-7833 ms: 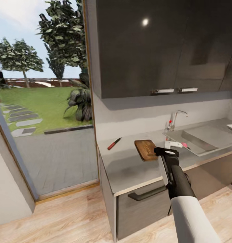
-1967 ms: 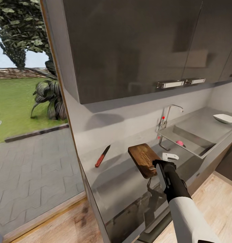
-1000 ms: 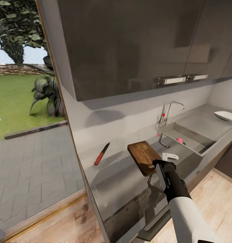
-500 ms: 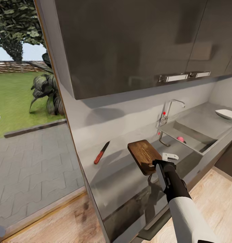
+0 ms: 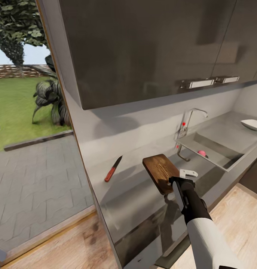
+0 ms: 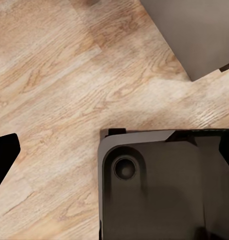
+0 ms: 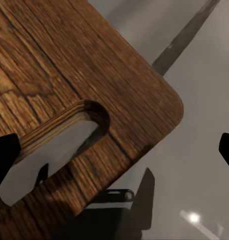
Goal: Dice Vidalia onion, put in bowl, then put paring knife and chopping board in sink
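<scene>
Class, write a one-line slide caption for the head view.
Right gripper poised at the chopping board; paring knife beside, Vidalia onion in sink.

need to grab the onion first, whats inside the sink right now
The Vidalia onion lies in the sink basin, small and pinkish. The near wall hides part of the basin floor, so the drain cannot be seen.

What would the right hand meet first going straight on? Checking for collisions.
Probably the dark brown wooden chopping board, around its handle slot, directly ahead of the right hand; depth is unclear.

Chopping board [image 5: 160, 172] blocks hand [image 5: 176, 182] (countertop [image 5: 135, 194] beyond) — open.
</scene>
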